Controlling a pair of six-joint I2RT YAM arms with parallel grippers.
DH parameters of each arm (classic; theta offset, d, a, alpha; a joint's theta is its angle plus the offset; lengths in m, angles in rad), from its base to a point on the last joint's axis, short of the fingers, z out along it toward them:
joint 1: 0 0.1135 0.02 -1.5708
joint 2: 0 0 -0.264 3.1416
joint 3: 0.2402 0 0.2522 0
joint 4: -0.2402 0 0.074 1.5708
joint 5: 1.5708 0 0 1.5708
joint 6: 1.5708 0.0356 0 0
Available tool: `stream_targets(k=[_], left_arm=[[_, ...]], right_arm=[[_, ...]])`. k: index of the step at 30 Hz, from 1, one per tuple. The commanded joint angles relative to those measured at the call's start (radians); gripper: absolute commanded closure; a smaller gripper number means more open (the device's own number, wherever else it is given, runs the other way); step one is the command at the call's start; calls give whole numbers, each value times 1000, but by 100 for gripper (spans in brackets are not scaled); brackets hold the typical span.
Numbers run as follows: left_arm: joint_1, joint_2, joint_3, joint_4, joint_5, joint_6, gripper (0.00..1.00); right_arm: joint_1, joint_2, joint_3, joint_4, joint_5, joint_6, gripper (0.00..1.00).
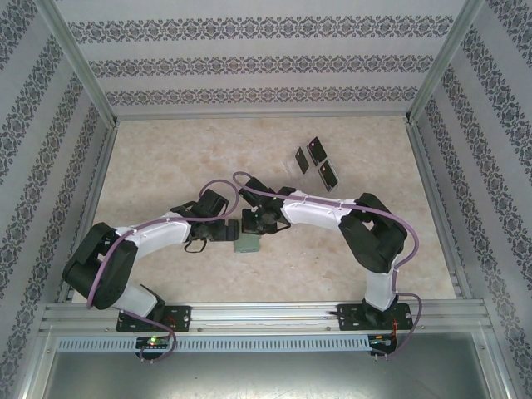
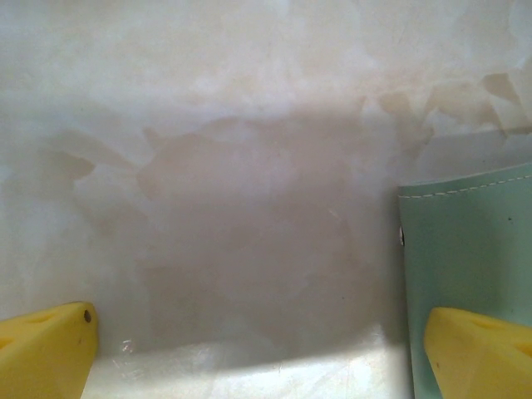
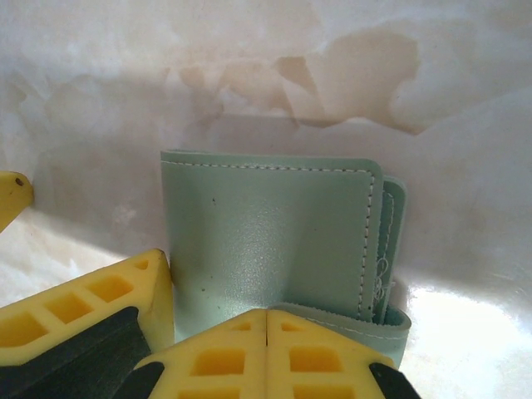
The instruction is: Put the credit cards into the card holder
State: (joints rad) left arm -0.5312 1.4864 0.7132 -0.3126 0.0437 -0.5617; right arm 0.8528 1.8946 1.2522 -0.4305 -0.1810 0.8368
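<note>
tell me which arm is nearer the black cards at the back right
right. the right arm stretches across on the near side of the credit cards, not touching them. the left arm comes in from the left and ends at the card holder, farther from them.

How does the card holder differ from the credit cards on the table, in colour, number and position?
The card holder is pale grey-green; the credit cards are black. There is one card holder but three credit cards. The card holder lies between the two arms, the credit cards farther back on the right. The credit cards rest on the table; the card holder is held in the right gripper.
</note>
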Motion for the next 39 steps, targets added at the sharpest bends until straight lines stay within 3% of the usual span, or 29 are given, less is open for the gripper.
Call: stream_targets(k=[1,29,39], left_arm=[[-51,24,-29,61,188,-39,0],[-55,30,-18,57,188,-38,0],[-56,32,-11,47,186,-37,0]], right_arm=[[-3,26,9,-11,7,-13,100],[42,84,-15,-63,1,-18,100],[41,151,-175,3,38,50,100]])
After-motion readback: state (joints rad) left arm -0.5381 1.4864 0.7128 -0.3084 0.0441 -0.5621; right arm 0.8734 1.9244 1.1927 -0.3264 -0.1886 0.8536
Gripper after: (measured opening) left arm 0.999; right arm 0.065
